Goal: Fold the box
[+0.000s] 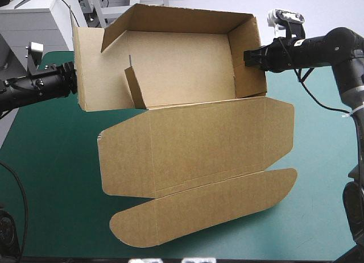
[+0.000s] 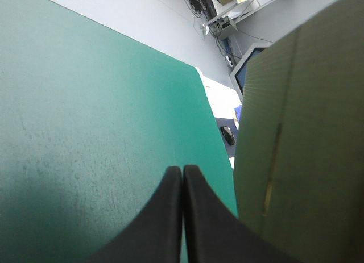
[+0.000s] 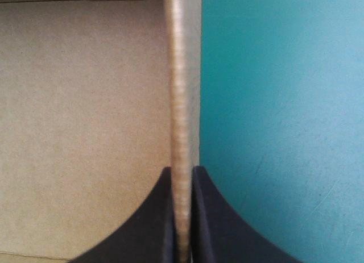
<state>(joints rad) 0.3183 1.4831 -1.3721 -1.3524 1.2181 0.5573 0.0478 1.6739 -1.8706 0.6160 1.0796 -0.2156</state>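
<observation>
Two hands flank the box: right hand pinching its raised right wall, left hand pressed together, empty, just beside its left wall, over the teal-green surface.

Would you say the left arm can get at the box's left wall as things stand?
Probably yes: the left gripper sits right beside the box's left wall, nothing between, though its shut fingers must open first.
</observation>
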